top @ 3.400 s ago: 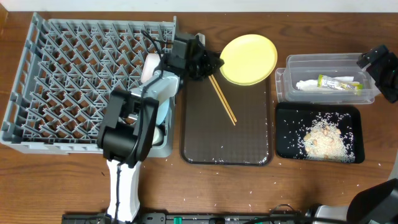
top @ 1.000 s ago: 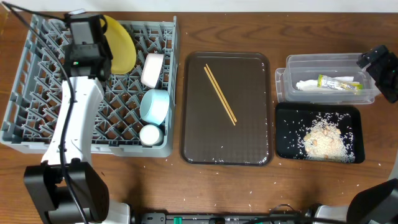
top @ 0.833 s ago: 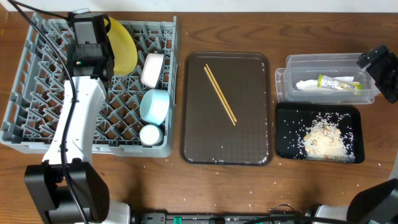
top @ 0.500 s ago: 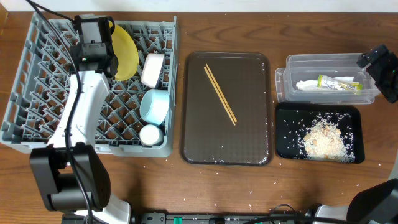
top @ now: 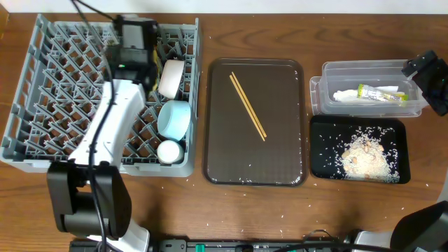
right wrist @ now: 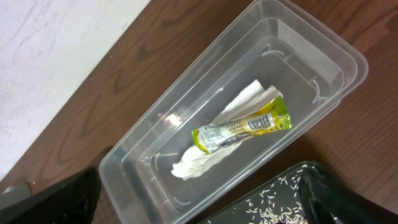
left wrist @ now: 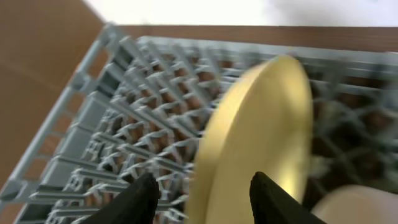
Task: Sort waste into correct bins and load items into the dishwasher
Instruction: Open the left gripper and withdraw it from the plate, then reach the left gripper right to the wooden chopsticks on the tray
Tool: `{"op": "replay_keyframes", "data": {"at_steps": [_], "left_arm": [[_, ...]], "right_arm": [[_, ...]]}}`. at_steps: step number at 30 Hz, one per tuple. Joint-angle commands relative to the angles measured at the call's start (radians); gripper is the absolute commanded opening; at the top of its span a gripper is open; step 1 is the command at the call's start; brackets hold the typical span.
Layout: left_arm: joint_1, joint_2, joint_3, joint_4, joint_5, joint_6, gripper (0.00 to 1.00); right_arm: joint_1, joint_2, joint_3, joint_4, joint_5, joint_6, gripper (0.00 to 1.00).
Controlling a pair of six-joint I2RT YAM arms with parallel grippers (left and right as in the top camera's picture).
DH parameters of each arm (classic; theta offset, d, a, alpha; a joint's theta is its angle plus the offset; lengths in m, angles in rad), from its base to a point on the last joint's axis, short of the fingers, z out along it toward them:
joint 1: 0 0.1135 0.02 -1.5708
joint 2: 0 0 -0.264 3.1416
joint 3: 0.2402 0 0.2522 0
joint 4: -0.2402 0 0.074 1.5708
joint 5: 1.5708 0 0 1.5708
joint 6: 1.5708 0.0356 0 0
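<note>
1. Chopsticks (top: 248, 106): lie side by side, slanted, on brown tray (top: 280, 161), right of rack (top: 49, 91). Prob. light, thin, stiff, apt to roll apart; pinch across both approx mid-length.
2. Plate (left wrist: 255, 143): stands on edge in rack's back rows, by white bowl (top: 171, 78). Hard, slick; take by rim.
3. Left claw (left wrist: 204, 186): fingers about half open, plate just beyond the gap, nothing clamped.
4. Right claw (right wrist: 199, 193): wide open, empty, over clear tub (right wrist: 323, 50) w/ wrapper (right wrist: 242, 129) & napkin (right wrist: 202, 158).

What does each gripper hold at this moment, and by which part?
Nothing. The left gripper is open around the yellow plate standing in the dish rack; the right gripper hangs open above the clear tub.
</note>
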Motion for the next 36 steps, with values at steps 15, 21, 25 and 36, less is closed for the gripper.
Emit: {"op": "replay_keyframes", "data": {"at_steps": [15, 21, 25, 36], "left_arm": [[-0.119, -0.048, 0.002, 0.001, -0.005, -0.051, 0.55], [-0.125, -0.117, 0.003, -0.002, 0.07, -0.096, 0.56], [-0.156, -0.17, 0.003, -0.045, 0.293, -0.295, 0.55], [-0.446, -0.003, 0.014, -0.143, 0.378, -0.594, 0.55]], "right_arm": [[-0.001, 0.001, 0.007, -0.002, 0.0, 0.006, 0.99], [-0.001, 0.001, 0.007, -0.002, 0.0, 0.006, 0.99], [-0.001, 0.001, 0.007, -0.002, 0.0, 0.006, 0.99], [-0.001, 0.001, 0.007, -0.002, 0.0, 0.006, 0.99]]}}
